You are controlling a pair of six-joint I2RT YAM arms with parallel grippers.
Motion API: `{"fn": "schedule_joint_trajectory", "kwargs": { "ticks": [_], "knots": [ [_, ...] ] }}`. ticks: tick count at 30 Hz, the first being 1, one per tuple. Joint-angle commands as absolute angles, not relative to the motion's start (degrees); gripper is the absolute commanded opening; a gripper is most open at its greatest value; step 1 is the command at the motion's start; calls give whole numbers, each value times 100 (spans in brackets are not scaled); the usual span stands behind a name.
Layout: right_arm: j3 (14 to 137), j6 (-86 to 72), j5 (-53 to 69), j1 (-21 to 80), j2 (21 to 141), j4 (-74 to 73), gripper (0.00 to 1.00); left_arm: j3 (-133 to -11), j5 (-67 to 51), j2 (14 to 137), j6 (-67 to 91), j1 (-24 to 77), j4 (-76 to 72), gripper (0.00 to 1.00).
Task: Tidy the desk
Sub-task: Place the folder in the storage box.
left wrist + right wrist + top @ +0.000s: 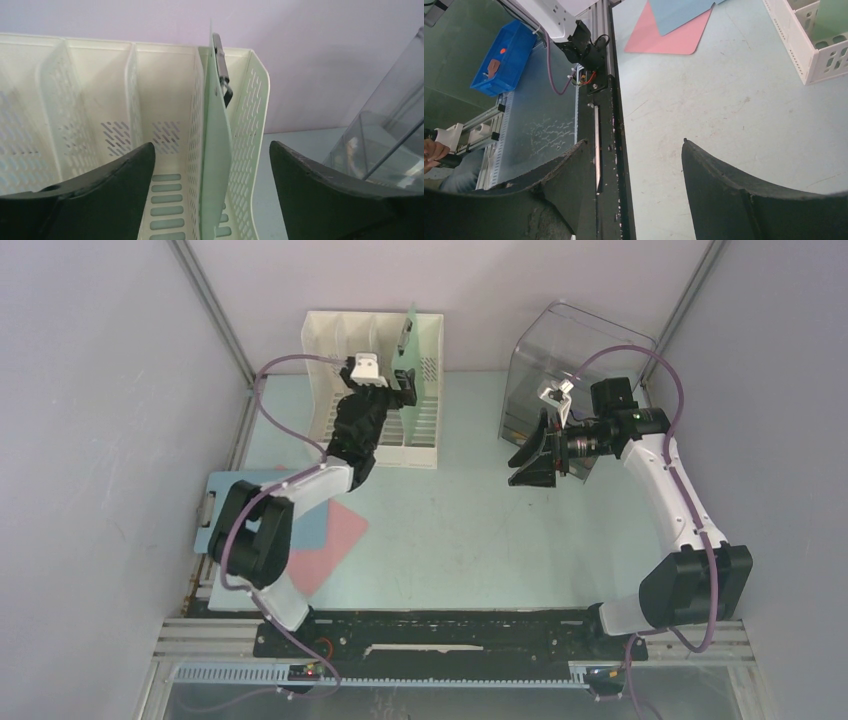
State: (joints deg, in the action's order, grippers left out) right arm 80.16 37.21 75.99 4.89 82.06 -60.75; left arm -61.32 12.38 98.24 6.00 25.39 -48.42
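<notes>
Inside the rack [80,100], the clipboard [216,120] stands clear of the spread left claw [211,145].

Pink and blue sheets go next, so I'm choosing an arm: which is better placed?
Left, probably: the sheets lie by its base, the left claw is open; the right claw sits far across.

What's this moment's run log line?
left end effector open facing rack | green clipboard upright in rightmost slot | right end effector open, empty, over desk | pink sheet and blue sheet on desk
</notes>
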Motion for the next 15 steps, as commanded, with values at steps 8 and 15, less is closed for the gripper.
{"fn": "schedule_joint_trajectory", "kwargs": {
  "ticks": [8, 15],
  "knots": [
    [8082, 3864, 7675, 457, 8095, -6139, 75, -6031, 1731, 8217, 447, 2542, -2598, 100],
    [8082, 3876, 7662, 457, 8106, -6147, 75, -5301, 2288, 7201, 656, 2541, -1922, 100]
  ]
}}
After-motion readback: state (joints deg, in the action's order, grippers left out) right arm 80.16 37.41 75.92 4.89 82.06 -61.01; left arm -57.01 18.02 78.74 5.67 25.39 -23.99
